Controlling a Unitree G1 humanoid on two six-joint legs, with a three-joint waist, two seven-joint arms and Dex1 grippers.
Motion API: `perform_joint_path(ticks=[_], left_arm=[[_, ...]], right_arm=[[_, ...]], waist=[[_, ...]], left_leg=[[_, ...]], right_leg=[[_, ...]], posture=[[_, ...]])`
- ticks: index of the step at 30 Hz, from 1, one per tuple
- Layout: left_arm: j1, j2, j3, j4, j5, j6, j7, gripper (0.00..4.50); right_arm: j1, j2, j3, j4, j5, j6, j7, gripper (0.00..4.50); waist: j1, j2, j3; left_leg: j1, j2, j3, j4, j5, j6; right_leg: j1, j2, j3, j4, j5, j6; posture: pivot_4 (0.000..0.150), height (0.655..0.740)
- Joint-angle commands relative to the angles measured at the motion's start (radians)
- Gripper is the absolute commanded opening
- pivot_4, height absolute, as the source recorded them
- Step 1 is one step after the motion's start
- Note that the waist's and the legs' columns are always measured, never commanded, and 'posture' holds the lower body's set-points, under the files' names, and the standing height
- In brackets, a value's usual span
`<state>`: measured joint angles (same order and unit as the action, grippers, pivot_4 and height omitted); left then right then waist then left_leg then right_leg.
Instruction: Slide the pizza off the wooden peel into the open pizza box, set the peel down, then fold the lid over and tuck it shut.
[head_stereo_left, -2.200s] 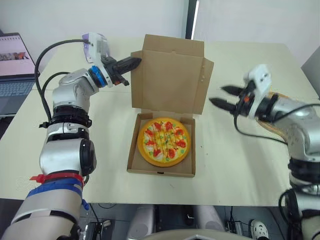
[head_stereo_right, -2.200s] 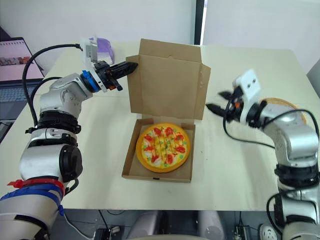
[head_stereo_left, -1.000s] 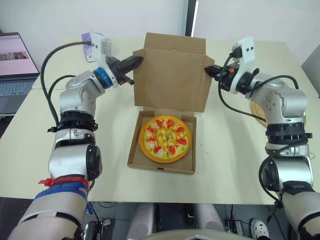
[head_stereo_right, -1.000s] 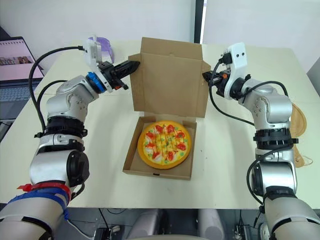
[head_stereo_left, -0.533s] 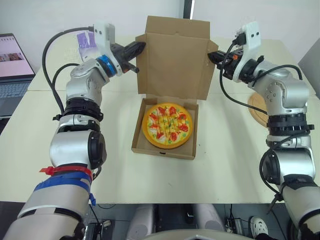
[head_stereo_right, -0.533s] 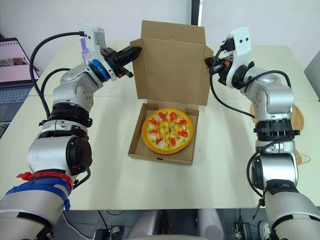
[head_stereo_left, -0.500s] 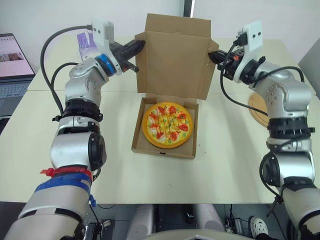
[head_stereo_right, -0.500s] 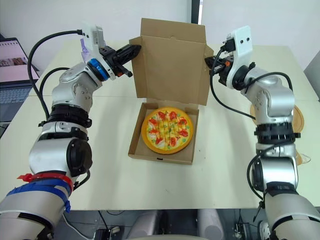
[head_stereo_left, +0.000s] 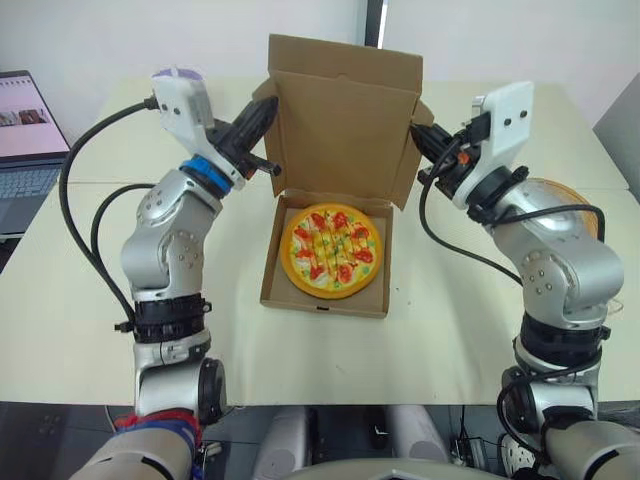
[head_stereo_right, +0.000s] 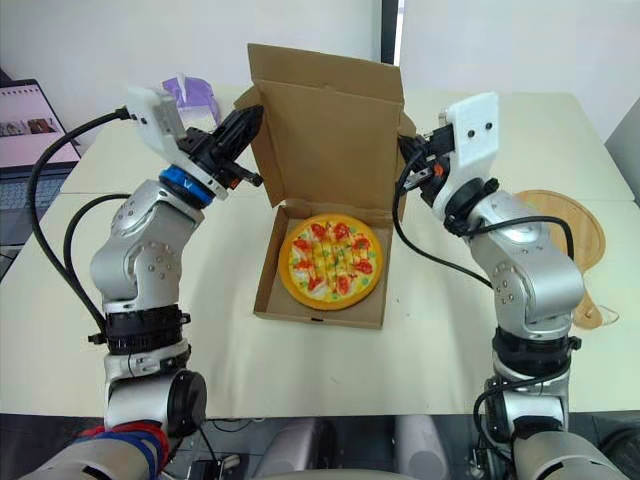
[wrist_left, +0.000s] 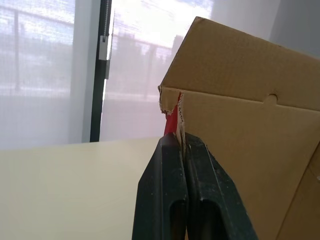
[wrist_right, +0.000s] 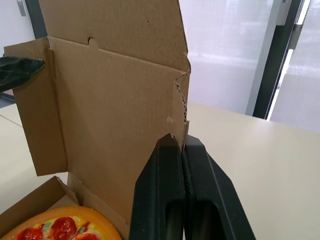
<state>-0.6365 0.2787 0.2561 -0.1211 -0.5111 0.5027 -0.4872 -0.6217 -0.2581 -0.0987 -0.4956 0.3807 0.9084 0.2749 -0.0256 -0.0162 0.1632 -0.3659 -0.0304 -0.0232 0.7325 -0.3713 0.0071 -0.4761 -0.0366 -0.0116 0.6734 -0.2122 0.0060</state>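
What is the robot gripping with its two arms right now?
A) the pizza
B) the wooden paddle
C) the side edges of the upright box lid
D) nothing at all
C: the left end effector and the right end effector are each shut on a side edge of the lid, which stands upright behind the pizza lying in the box.
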Motion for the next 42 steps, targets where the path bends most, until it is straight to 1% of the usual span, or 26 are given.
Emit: perform_joint_path(ticks=[1, 5, 10, 16, 22, 25, 29, 34, 36, 40, 42], left_arm=[[0.021, -0.019, -0.022, -0.124, -0.042, 0.019, 0.038, 0.0], [0.076, -0.026, -0.038, -0.157, -0.042, 0.013, 0.046, 0.0], [0.12, -0.022, -0.042, -0.178, -0.044, -0.007, 0.041, 0.0], [0.178, -0.019, -0.057, -0.208, -0.043, -0.024, 0.033, 0.0], [0.219, -0.02, -0.067, -0.238, -0.044, -0.032, 0.036, 0.0], [0.265, -0.019, -0.077, -0.279, -0.046, -0.035, 0.033, 0.0], [0.334, -0.018, -0.083, -0.343, -0.053, -0.027, 0.043, 0.0], [0.385, -0.015, -0.076, -0.403, -0.066, -0.016, 0.061, 0.0], [0.395, -0.013, -0.073, -0.413, -0.07, -0.014, 0.068, 0.0], [0.403, -0.01, -0.077, -0.417, -0.067, -0.02, 0.073, 0.0], [0.395, -0.01, -0.079, -0.408, -0.065, -0.024, 0.074, 0.0]], right_arm=[[0.025, 0.04, 0.004, -0.094, 0.051, 0.042, -0.037, 0.02], [0.063, 0.084, 0.014, -0.13, 0.071, 0.079, -0.075, 0.02], [0.072, 0.135, -0.002, -0.156, 0.099, 0.129, -0.122, 0.02], [0.084, 0.22, -0.024, -0.196, 0.171, 0.226, -0.176, 0.02], [0.142, 0.246, 0.002, -0.233, 0.19, 0.265, -0.199, 0.02], [0.178, 0.24, 0.018, -0.247, 0.193, 0.27, -0.199, 0.02], [0.208, 0.245, 0.014, -0.265, 0.202, 0.283, -0.208, 0.02], [0.234, 0.29, -0.007, -0.295, 0.255, 0.319, -0.222, 0.02], [0.222, 0.319, -0.033, -0.3, 0.298, 0.344, -0.224, 0.02], [0.14, 0.368, -0.102, -0.271, 0.364, 0.386, -0.25, 0.02], [0.105, 0.355, -0.111, -0.257, 0.369, 0.393, -0.246, 0.02]], waist=[[0.0, 0.0, 0.0], [0.0, 0.0, 0.0], [0.0, 0.0, 0.0], [0.0, 0.0, 0.0], [0.0, 0.0, 0.0], [-0.001, 0.0, -0.001], [0.0, 0.0, -0.002], [0.0, 0.0, -0.002], [-0.001, 0.0, -0.002], [-0.001, 0.0, -0.002], [-0.001, 0.0, -0.002]], left_leg=[[0.0, 0.0, 0.0, 0.0, 0.0, 0.0], [0.001, 0.0, 0.0, 0.0, 0.0, 0.0], [0.001, 0.0, 0.0, 0.0, 0.0, 0.0], [0.001, 0.0, 0.0, 0.0, 0.0, 0.0], [0.002, 0.0, 0.0, 0.0, 0.0, 0.0], [0.003, 0.0, 0.0, 0.0, 0.0, 0.0], [0.003, 0.0, 0.0, 0.0, 0.0, 0.0], [0.004, 0.0, -0.001, 0.0, 0.0, 0.001], [0.004, 0.0, -0.001, 0.0, 0.0, 0.001], [0.004, 0.0, -0.001, 0.0, 0.0, 0.001], [0.004, 0.0, -0.001, -0.001, 0.0, 0.001]], right_leg=[[0.0, 0.0, 0.0, 0.0, 0.0, 0.0], [0.001, 0.0, 0.0, 0.0, 0.0, 0.0], [0.001, 0.0, 0.0, 0.0, 0.0, 0.0], [0.001, 0.0, 0.0, 0.0, 0.0, 0.0], [0.003, 0.001, 0.0, -0.001, 0.0, 0.0], [0.003, 0.001, 0.0, -0.001, 0.0, 0.0], [0.004, 0.001, 0.0, -0.001, 0.0, 0.0], [0.005, 0.001, 0.0, -0.001, 0.0, 0.0], [0.005, 0.001, 0.0, -0.001, 0.0, 0.0], [0.005, 0.001, 0.0, -0.001, 0.0, 0.0], [0.005, 0.002, -0.001, -0.001, 0.0, 0.0]], posture=[[0.15, 0.7251], [0.15, 0.7251], [0.15, 0.7251], [0.15, 0.7251], [0.15, 0.7251], [0.15, 0.7251], [0.15, 0.7251], [0.15, 0.7251], [0.15, 0.7251], [0.15, 0.7251], [0.15, 0.7251]])
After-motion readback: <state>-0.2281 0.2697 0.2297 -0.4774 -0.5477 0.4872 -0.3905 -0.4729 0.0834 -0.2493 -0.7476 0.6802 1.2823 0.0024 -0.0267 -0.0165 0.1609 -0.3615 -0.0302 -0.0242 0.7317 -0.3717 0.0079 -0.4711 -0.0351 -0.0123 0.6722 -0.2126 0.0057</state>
